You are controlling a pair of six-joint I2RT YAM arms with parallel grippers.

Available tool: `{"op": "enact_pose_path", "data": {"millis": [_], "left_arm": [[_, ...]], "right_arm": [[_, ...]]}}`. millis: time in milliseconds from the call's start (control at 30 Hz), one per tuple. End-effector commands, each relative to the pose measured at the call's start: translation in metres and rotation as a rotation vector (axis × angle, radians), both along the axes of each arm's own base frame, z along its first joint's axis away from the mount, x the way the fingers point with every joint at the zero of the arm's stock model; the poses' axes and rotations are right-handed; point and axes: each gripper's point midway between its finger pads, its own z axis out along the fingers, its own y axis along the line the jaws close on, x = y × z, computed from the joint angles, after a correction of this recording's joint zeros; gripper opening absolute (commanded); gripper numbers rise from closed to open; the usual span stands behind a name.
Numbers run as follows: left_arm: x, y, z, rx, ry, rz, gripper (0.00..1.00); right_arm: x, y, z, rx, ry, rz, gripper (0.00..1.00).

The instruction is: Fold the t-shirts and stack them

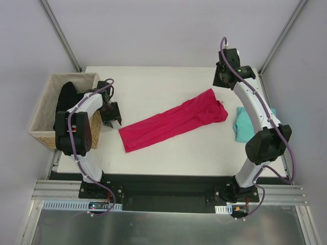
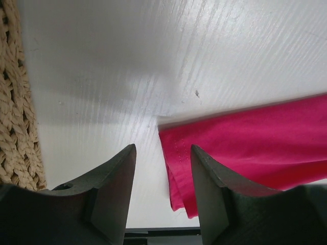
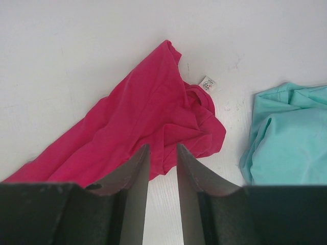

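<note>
On table (image 1: 153, 87): magenta shirt (image 1: 173, 121) long rumpled strip | teal shirt (image 3: 286, 138) roughly folded | left gripper (image 2: 163, 163), right gripper (image 3: 162, 163) both apart

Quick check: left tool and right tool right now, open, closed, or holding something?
Left tool: open, holding nothing.
Right tool: open by a narrow gap, holding nothing.

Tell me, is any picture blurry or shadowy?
Left wrist view: the top edge of the pink t-shirt is smeared, and a soft grey shadow crosses the table. Right wrist view: the cloth is sharp and the white label is clear. Top view: even light, only faint shadows.
</note>
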Motion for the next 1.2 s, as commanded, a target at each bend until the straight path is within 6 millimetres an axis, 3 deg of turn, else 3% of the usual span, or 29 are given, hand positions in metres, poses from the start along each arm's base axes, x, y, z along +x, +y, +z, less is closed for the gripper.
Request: {"op": "enact_pose_path", "data": {"millis": [0, 367, 733, 1033, 1067, 1133, 1167], "left_arm": [[0.007, -0.005, 0.002, -0.03, -0.004, -0.009, 0.46], [-0.011, -0.016, -0.014, -0.021, 0.06, -0.027, 0.45], [-0.012, -0.029, -0.018, -0.007, 0.072, -0.041, 0.44], [-0.011, -0.027, -0.017, 0.003, 0.069, -0.037, 0.43], [-0.011, -0.026, -0.017, 0.008, 0.065, -0.034, 0.32], [-0.012, -0.025, -0.018, 0.015, 0.068, -0.028, 0.0], [-0.012, -0.024, -0.018, 0.02, 0.07, -0.026, 0.0]], "right_arm": [[-0.005, 0.005, 0.018, 0.041, -0.045, 0.007, 0.3], [-0.006, 0.003, 0.033, 0.057, -0.085, 0.008, 0.3], [-0.014, -0.008, 0.053, 0.076, -0.128, -0.002, 0.3], [-0.016, -0.014, 0.053, 0.084, -0.127, -0.015, 0.31], [-0.016, -0.014, 0.053, 0.085, -0.128, -0.016, 0.31], [-0.016, -0.014, 0.055, 0.09, -0.132, -0.016, 0.31], [-0.016, -0.016, 0.055, 0.09, -0.133, -0.019, 0.31]]}}
